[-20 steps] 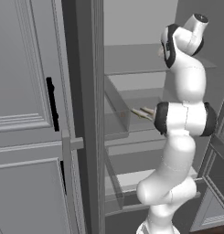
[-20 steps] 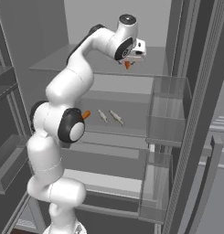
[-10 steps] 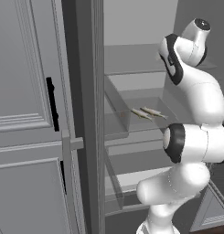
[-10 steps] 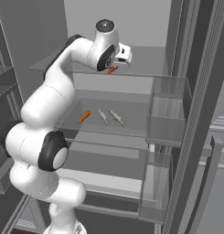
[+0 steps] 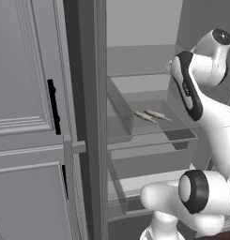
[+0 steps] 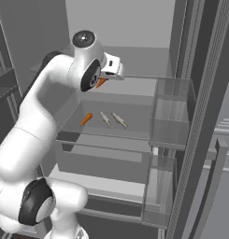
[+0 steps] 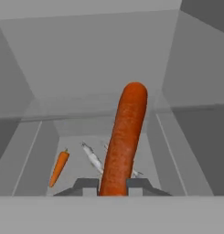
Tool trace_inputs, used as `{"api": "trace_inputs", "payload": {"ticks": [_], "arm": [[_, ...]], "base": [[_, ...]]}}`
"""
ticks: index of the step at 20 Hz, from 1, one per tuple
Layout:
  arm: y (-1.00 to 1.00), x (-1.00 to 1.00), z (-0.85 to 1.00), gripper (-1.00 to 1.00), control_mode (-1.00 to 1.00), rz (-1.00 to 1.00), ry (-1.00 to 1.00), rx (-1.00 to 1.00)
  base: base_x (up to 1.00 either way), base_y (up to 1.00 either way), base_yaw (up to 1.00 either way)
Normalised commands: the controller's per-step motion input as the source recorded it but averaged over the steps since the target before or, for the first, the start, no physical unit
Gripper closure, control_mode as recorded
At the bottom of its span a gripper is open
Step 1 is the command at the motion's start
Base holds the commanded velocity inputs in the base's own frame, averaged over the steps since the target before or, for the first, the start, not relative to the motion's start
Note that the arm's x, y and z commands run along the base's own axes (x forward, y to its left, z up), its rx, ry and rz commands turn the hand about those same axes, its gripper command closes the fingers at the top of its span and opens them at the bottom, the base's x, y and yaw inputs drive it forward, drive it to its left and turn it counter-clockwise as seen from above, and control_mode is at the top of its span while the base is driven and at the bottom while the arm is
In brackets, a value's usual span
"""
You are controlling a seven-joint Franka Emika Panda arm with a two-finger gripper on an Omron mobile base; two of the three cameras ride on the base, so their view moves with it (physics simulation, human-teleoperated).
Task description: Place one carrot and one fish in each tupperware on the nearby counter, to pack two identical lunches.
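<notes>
My gripper [image 6: 109, 74] is shut on an orange carrot [image 6: 101, 83], held up above the fridge shelf. In the hand view that carrot [image 7: 125, 141] stands up between my fingertips [image 7: 86, 184]. Below it on the glass shelf lie a second carrot [image 6: 86, 119] and two slim silvery fish [image 6: 104, 118] [image 6: 118, 120] side by side. The hand view shows this carrot [image 7: 59, 167] left of one fish [image 7: 93, 155]; the other fish is partly hidden behind the held carrot. From the left base view both fish [image 5: 145, 116] [image 5: 157, 115] are visible on the shelf. The tupperware and the counter are out of view.
The fridge stands open with glass shelves [image 6: 116, 135] and clear door bins [image 6: 172, 114] on the right. A grey cabinet door [image 5: 27, 117] with a black handle fills the left. The fridge's side walls [image 7: 186, 91] close in around the shelf.
The gripper, with the carrot in it, has drawn leftward and slightly lower in the right base view as the arm's elbow swung. The carrot and fish on the shelf have not moved.
</notes>
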Motion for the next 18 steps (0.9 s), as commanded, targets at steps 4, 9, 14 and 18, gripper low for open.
{"api": "trace_inputs", "payload": {"ticks": [4, 9, 14, 18], "arm": [[0.77, -1.0, 0.01, 1.0, -1.0, 0.1, 0.01, -0.17], [0.58, -1.0, -0.05, 1.0, -1.0, 0.17, 0.07, -0.1], [0.07, -1.0, -0.39, 1.0, -1.0, 0.21, 0.0, 0.0], [0.1, -0.77, -0.74, 1.0, -1.0, 0.08, 0.06, -0.02]], "base": [[0.0, 0.0, 0.0], [0.0, 0.0, 0.0], [0.0, 0.0, 0.0], [0.0, 0.0, 0.0]]}}
